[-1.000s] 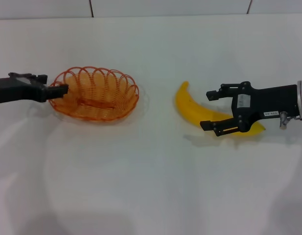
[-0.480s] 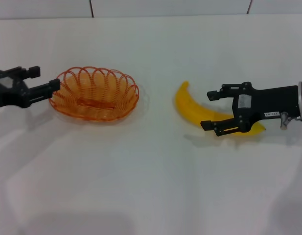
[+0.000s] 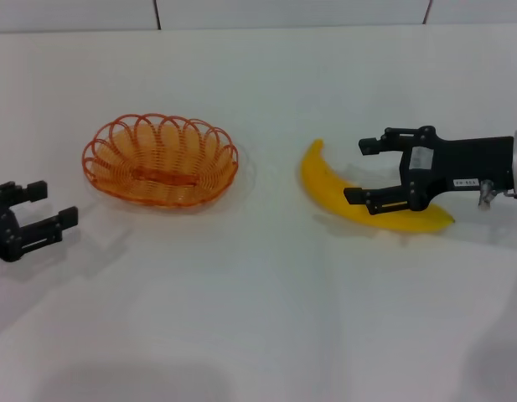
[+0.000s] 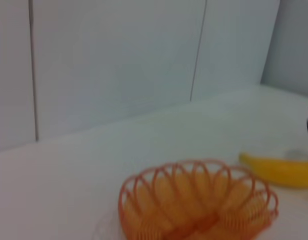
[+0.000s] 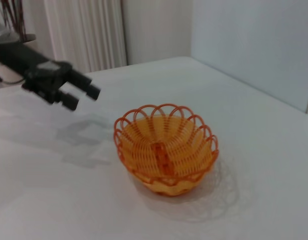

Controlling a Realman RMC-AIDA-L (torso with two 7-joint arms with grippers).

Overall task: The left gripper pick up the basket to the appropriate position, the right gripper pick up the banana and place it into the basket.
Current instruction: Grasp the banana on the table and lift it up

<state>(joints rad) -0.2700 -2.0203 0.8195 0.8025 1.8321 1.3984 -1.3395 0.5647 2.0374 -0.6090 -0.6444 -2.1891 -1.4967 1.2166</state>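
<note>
The orange wire basket [image 3: 162, 161] sits on the white table left of centre, with nothing in it. My left gripper [image 3: 50, 206] is open and empty, nearer the front edge and left of the basket, well apart from it. The yellow banana [image 3: 322, 180] lies right of centre. My right gripper [image 3: 358, 172] is open and hovers over the banana's middle, one finger across it. The left wrist view shows the basket [image 4: 193, 205] and the banana [image 4: 283, 172] beyond it. The right wrist view shows the basket [image 5: 166, 150] and the left gripper [image 5: 84, 98] beside it.
The white table [image 3: 258, 318] ends at a tiled wall [image 3: 283, 12] at the back. A curtain [image 5: 84, 35] shows far off in the right wrist view.
My left gripper moved off the basket's left rim and drew back toward the front left. The basket stayed put. My right gripper shifted slightly farther back over the banana.
</note>
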